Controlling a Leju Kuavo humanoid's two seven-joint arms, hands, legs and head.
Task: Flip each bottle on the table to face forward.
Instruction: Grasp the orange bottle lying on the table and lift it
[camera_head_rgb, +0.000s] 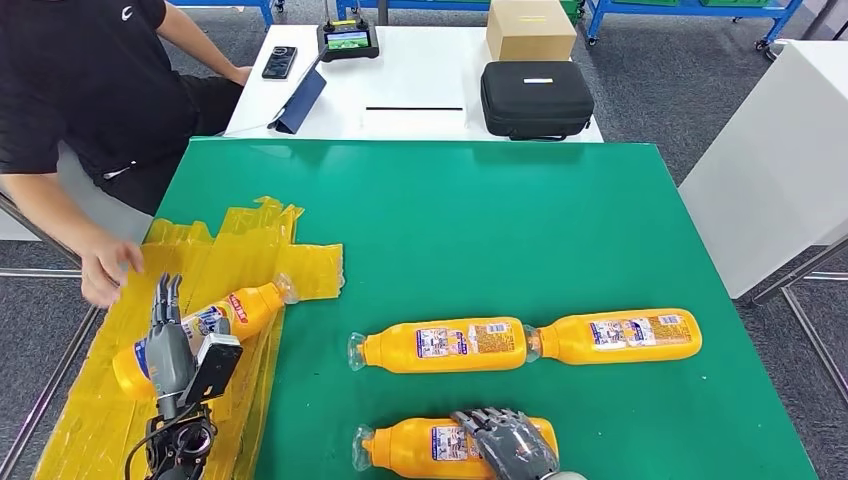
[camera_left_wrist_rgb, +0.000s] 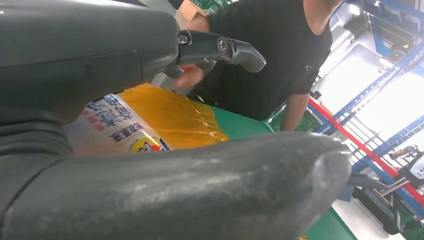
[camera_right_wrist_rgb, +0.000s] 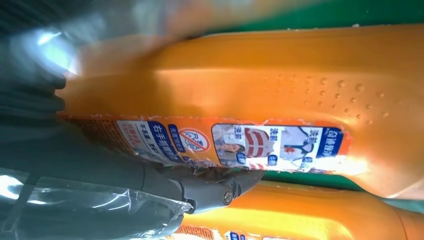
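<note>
While left robot hand is open over bottle on yellow sheet, right robot hand grips near bottle on table. Two bottles lie mid-table, small-print labels up: flipping likely barely begun.

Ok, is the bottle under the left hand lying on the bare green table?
No, the orange bottle under the left hand lies on the yellow plastic sheet at the green table's left edge.
</note>
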